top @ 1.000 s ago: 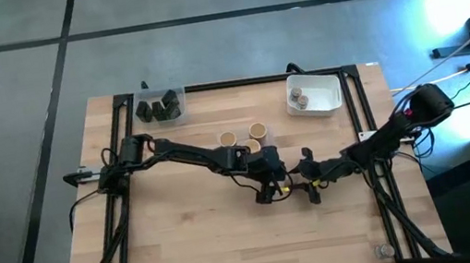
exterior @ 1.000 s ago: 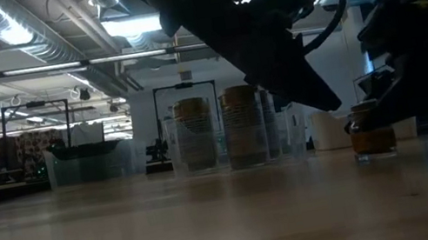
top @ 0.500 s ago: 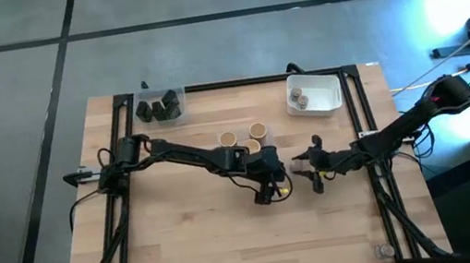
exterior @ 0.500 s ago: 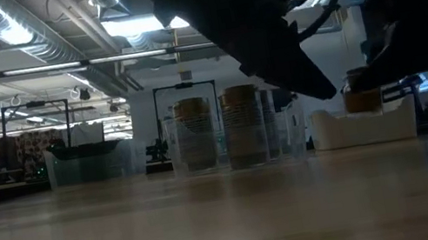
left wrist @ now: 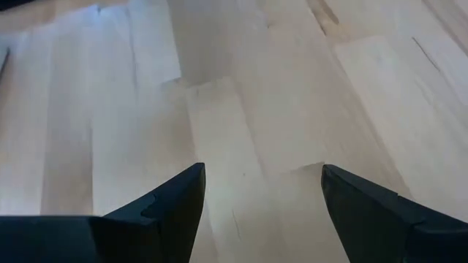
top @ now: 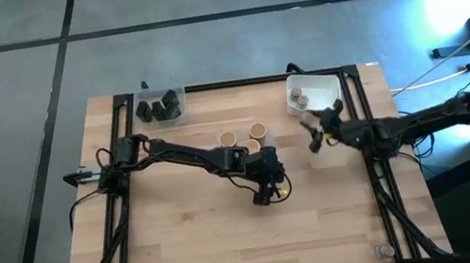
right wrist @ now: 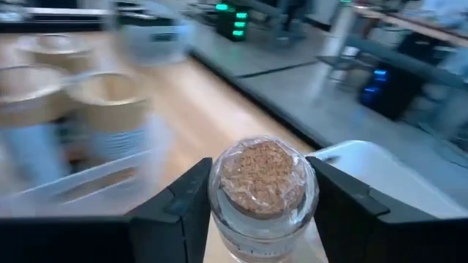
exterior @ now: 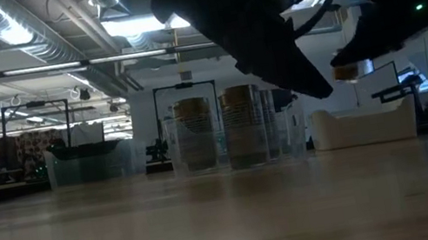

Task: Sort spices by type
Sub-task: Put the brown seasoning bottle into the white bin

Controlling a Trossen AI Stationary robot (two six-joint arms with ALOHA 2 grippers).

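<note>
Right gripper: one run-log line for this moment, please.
right gripper: shut on small jar, airborne near white tub | left gripper: open, empty, mid-table

- Clear tub (top: 160,107) with blocky jars (top: 157,109): at the table's (top: 185,232) far left corner.
- White tub (top: 321,92) with two small jars (top: 299,98): at the far right corner.
- Three tan cylinders (top: 243,135): close together, mid-table, toward the far edge.

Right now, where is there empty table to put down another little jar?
The near half of the wooden table, in front of the left pincer, is bare. So is the stretch between the clear tub of dark jars and the white tub. It's crowded mid-table, around the tan cylinders.
</note>
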